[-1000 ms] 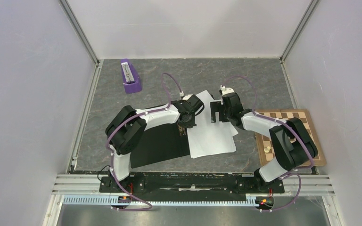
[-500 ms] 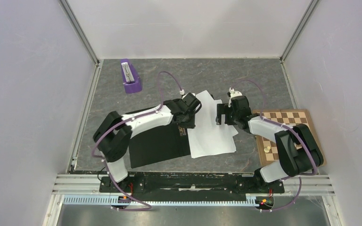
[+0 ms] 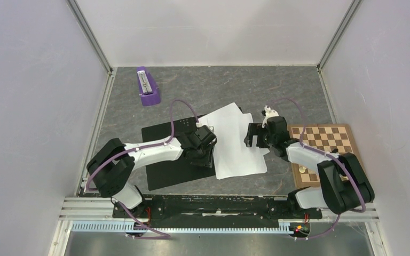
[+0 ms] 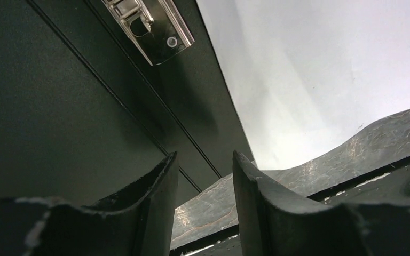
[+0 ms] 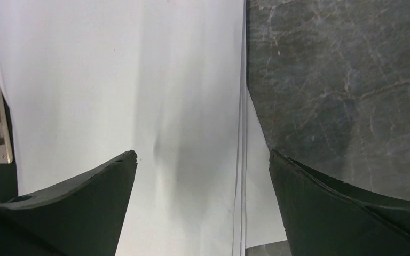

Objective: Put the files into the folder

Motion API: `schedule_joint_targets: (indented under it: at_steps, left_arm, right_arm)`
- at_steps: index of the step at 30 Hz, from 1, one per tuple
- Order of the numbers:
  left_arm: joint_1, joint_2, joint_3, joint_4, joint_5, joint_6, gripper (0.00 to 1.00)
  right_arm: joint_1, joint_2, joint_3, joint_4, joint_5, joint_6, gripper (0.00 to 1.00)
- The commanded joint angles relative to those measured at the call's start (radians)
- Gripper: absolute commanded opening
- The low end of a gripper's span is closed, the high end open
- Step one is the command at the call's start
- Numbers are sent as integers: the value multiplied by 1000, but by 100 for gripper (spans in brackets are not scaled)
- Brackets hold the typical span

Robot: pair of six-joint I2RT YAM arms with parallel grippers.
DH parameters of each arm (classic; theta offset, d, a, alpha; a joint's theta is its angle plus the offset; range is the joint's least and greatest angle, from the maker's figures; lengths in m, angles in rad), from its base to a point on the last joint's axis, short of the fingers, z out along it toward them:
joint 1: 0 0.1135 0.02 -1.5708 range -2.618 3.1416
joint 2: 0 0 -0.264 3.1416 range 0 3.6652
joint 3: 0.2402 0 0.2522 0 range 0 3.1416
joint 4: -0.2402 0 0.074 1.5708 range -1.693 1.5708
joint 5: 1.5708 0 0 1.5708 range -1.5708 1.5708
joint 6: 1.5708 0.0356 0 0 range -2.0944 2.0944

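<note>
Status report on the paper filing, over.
Left gripper open, empty, over black open folder. Right gripper wide open above white paper sheets. Sheets fanned beside metal spine clip. Wooden chessboard apart, right side.

Folder [image 3: 176, 173] open flat on table [image 3: 203, 90]; files [image 3: 237, 154] right of its spine clip [image 4: 152, 32]. Chessboard [image 3: 331, 133] right of files. Small stand [image 3: 148, 88] behind, far left.
</note>
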Motion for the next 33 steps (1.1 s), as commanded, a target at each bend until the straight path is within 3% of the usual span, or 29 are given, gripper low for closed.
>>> schedule_joint_targets:
  at_steps: [1,11,15,20,25,33]
  left_arm:
    - [3,-10,-17,83,1,-46,51]
    - [41,-59,-45,37,-56,-74,58]
    - [42,-65,-31,18,-47,-56,59]
    - [57,-79,-12,-25,-75,-31,59]
    - [179,-102,6,-27,-34,9,57]
    - [372,12,88,85,115,-33,35]
  right_arm:
    - [22,-82,-82,-40,-52,69,98]
    - [292,-276,-159,-206,129,228,98]
    - [279,-298,-80,-297,254,179,98]
    - [172,-210,28,-247,172,102,98]
    - [72,-77,118,-172,81,78,98]
    - [49,73,169,-124,77,93,98]
